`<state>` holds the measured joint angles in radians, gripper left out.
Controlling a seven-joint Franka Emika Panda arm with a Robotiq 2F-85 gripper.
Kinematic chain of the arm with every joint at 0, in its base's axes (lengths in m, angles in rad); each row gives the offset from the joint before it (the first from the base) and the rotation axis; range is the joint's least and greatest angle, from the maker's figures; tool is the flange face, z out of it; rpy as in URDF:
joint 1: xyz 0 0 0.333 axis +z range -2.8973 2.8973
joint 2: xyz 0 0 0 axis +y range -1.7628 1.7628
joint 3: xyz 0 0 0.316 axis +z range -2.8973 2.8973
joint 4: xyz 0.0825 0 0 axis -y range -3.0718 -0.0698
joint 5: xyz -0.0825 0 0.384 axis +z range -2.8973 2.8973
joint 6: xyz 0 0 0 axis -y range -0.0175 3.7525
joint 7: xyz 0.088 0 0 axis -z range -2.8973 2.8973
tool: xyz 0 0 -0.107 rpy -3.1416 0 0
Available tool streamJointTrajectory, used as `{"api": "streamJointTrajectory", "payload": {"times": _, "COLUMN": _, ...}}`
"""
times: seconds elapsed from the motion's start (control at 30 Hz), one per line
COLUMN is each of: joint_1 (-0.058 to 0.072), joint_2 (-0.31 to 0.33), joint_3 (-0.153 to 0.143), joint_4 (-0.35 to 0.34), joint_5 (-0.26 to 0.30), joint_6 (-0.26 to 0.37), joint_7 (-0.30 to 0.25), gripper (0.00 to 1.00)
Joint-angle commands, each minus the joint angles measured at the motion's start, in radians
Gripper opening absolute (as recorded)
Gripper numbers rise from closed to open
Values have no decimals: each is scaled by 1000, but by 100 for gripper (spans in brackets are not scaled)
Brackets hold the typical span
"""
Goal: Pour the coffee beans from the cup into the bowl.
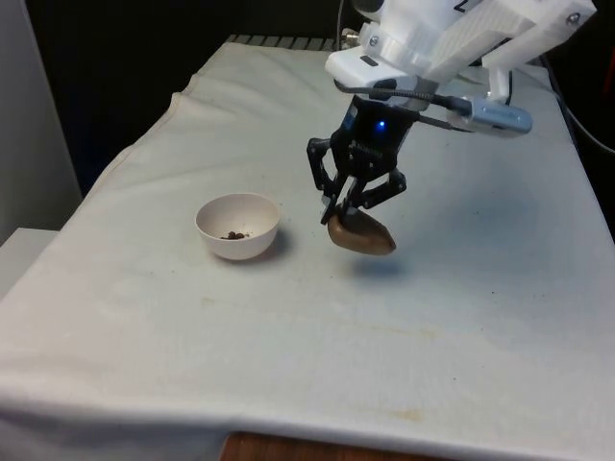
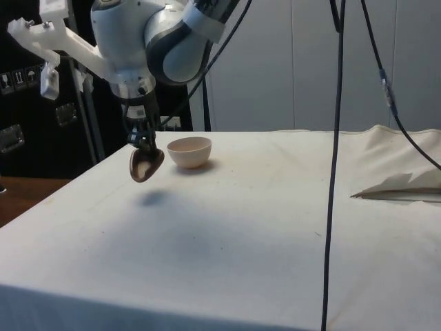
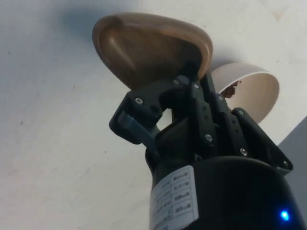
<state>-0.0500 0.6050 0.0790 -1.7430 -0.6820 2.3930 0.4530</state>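
fingers [image 1: 344, 213] clamp the tilted wooden cup [image 1: 361, 235]; front view shows beans [image 1: 233, 234] in the bowl [image 1: 238, 227].

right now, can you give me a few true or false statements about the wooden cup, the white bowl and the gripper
1. The black two-finger gripper grips the rim of the brown wooden cup. True.
2. The wooden cup stands upright on the cloth. False: it is held tipped above the white tablecloth.
3. The small white round bowl holds some dark coffee beans. True.
4. The cup is right over the bowl. False: it hangs beside it, on the front view's right.
5. The cup's inside looks full of beans. False: the wrist view shows bare wood.
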Motion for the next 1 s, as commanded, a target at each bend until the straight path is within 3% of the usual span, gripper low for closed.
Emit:
{"api": "streamJointTrajectory", "payload": {"times": 0.0, "joint_1": -12, "joint_2": 2, "joint_3": 11, "joint_4": -6, "joint_5": 23, "joint_6": 21, "joint_7": -25, "gripper": 0}}
{"api": "streamJointTrajectory", "payload": {"times": 0.13, "joint_1": -13, "joint_2": 7, "joint_3": 10, "joint_4": -6, "joint_5": 63, "joint_6": 36, "joint_7": -65, "gripper": 0}}
{"api": "streamJointTrajectory", "payload": {"times": 0.17, "joint_1": -1, "joint_2": 6, "joint_3": -1, "joint_4": -1, "joint_5": 51, "joint_6": 19, "joint_7": -51, "gripper": 0}}
{"api": "streamJointTrajectory", "payload": {"times": 0.2, "joint_1": -13, "joint_2": 8, "joint_3": 10, "joint_4": -6, "joint_5": 70, "joint_6": 40, "joint_7": -73, "gripper": 0}}
{"api": "streamJointTrajectory", "payload": {"times": 0.47, "joint_1": -14, "joint_2": 18, "joint_3": 12, "joint_4": -6, "joint_5": 147, "joint_6": 62, "joint_7": -150, "gripper": 0}}
{"api": "streamJointTrajectory", "payload": {"times": 0.5, "joint_1": -2, "joint_2": 16, "joint_3": -1, "joint_4": -1, "joint_5": 137, "joint_6": 46, "joint_7": -137, "gripper": 0}}
{"api": "streamJointTrajectory", "payload": {"times": 0.53, "joint_1": -14, "joint_2": 19, "joint_3": 12, "joint_4": -6, "joint_5": 157, "joint_6": 64, "joint_7": -160, "gripper": 0}}
{"api": "streamJointTrajectory", "payload": {"times": 0.8, "joint_1": -14, "joint_2": 28, "joint_3": 12, "joint_4": -5, "joint_5": 239, "joint_6": 81, "joint_7": -242, "gripper": 0}}
{"api": "streamJointTrajectory", "payload": {"times": 0.83, "joint_1": -2, "joint_2": 27, "joint_3": -2, "joint_4": -1, "joint_5": 231, "joint_6": 69, "joint_7": -232, "gripper": 0}}
{"api": "streamJointTrajectory", "payload": {"times": 0.87, "joint_1": -14, "joint_2": 29, "joint_3": 12, "joint_4": -5, "joint_5": 249, "joint_6": 82, "joint_7": -252, "gripper": 0}}
{"api": "streamJointTrajectory", "payload": {"times": 0.97, "joint_1": -14, "joint_2": 32, "joint_3": 13, "joint_4": -4, "joint_5": 279, "joint_6": 86, "joint_7": -282, "gripper": 0}}
